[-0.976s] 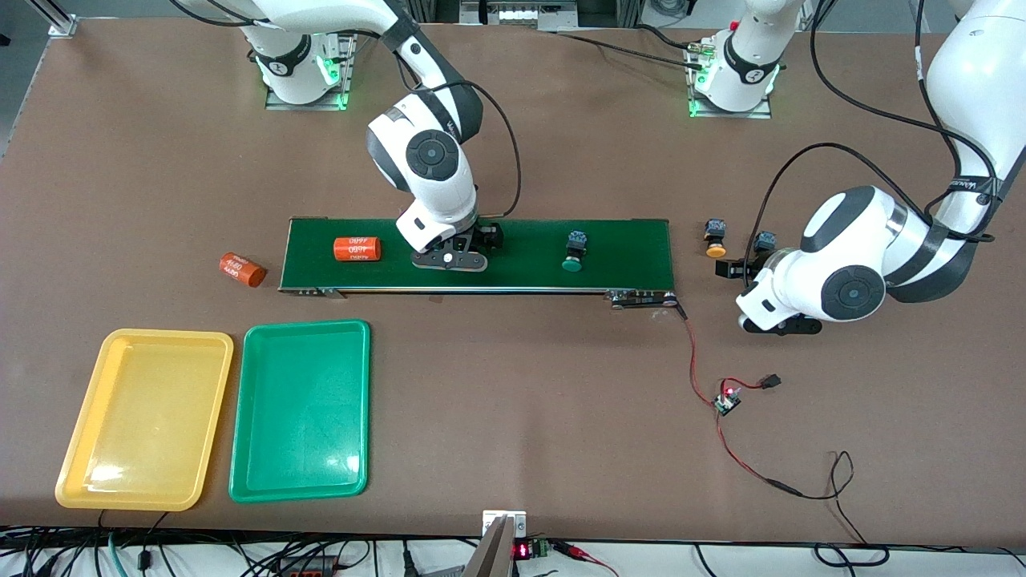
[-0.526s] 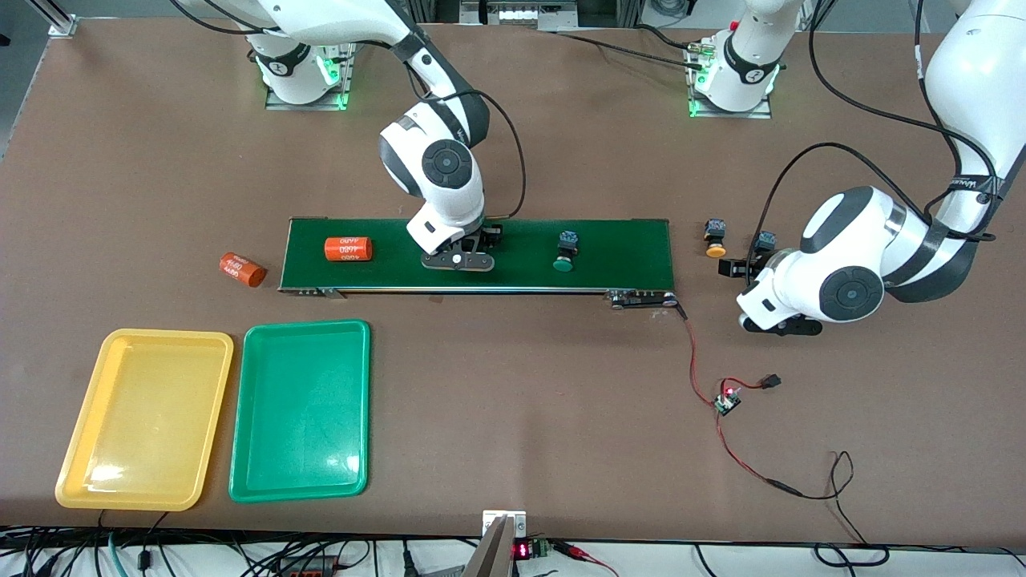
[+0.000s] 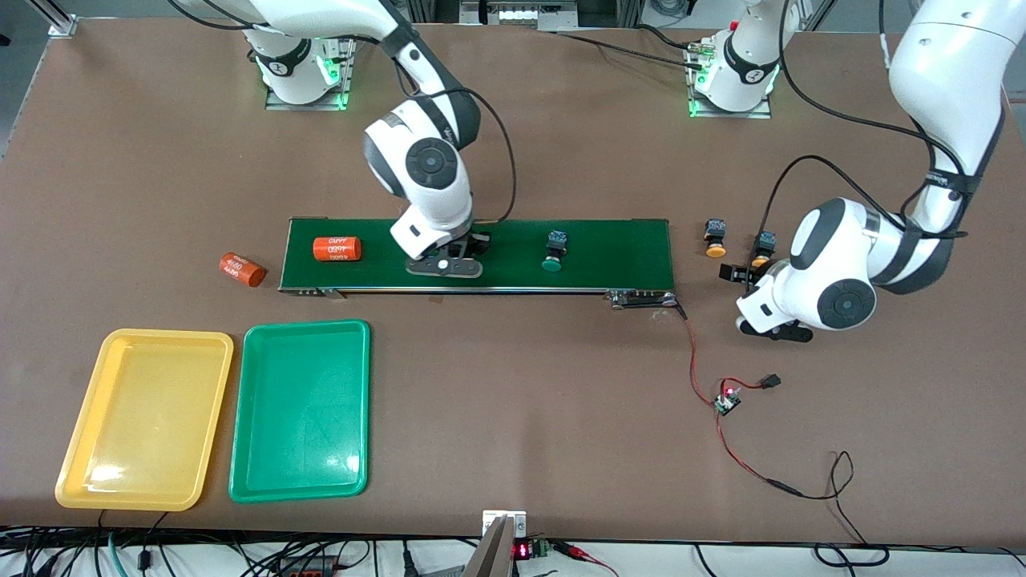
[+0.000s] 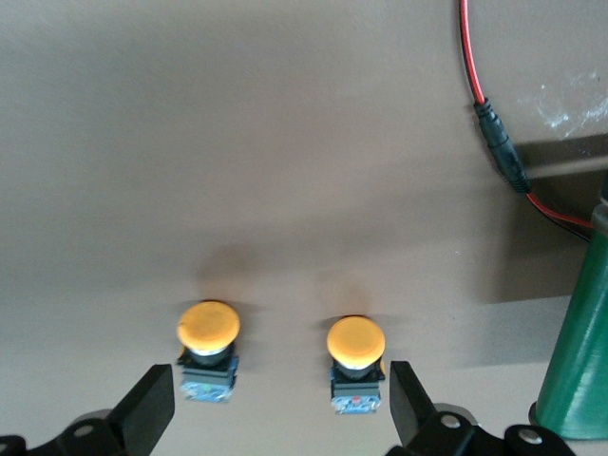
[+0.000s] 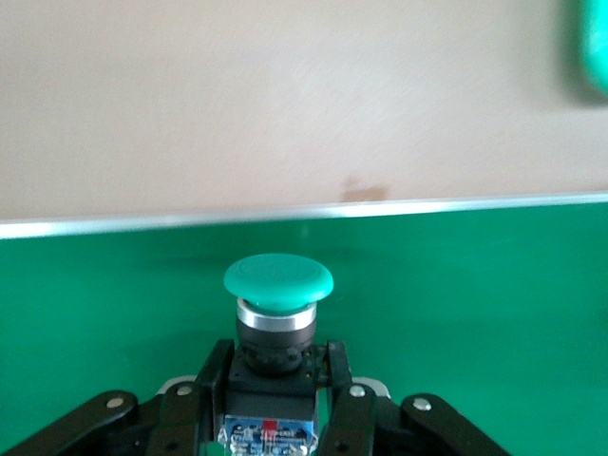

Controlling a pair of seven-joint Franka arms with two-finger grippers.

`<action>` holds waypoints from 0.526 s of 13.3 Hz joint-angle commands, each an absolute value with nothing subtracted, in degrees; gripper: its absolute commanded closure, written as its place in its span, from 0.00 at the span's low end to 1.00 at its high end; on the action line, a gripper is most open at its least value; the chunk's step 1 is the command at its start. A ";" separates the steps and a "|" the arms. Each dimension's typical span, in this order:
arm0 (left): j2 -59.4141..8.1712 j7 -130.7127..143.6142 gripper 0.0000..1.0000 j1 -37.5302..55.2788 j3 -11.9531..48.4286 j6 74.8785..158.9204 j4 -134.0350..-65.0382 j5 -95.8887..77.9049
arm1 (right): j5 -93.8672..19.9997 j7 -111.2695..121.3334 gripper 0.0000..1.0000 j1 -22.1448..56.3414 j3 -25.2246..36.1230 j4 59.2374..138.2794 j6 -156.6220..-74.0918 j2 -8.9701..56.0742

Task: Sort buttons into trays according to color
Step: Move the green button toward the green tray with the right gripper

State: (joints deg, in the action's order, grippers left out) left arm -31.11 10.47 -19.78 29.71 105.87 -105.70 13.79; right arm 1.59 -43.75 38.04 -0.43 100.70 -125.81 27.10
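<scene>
Trays: yellow tray (image 3: 144,418) and green tray (image 3: 300,409), side by side near the front camera at the right arm's end of the table. Neither holds a button; nothing sorted yet.

Green buttons, two:
- One (image 5: 276,323) between the fingers of the right gripper (image 5: 275,394), which pinch its dark body from both sides, cap pointing away from the wrist, over the long green belt (image 3: 617,248). Judged: first pick just made, carry to the green tray still ahead.
- One (image 3: 553,250) loose on the belt, well apart from those fingers, toward the left arm's end.

Yellow buttons, two (image 4: 209,347) (image 4: 355,361): on bare table off the belt's end, both lying just ahead of the left gripper (image 4: 275,423), inside the span of its widely spread fingers (image 4: 147,413). Neither touched.

Other: two orange cylinders, one on the belt (image 3: 336,248), one on the table (image 3: 241,270); not task items.

Remaining, judged: all four placements.
</scene>
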 commanded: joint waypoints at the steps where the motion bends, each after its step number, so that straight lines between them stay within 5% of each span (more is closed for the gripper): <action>1: -20.76 8.53 0.00 -14.42 23.47 117.56 -120.90 8.53 | 1.58 -39.30 1.00 33.07 0.18 101.25 -121.12 20.40; 3: -14.97 8.96 0.00 -7.86 17.61 124.77 -130.38 6.00 | 2.02 -35.53 1.00 27.37 -0.09 99.77 -121.03 19.78; 7: -13.80 9.05 0.00 -4.22 14.15 132.25 -136.48 1.67 | 2.02 -20.77 1.00 16.72 -0.97 93.61 -121.20 23.81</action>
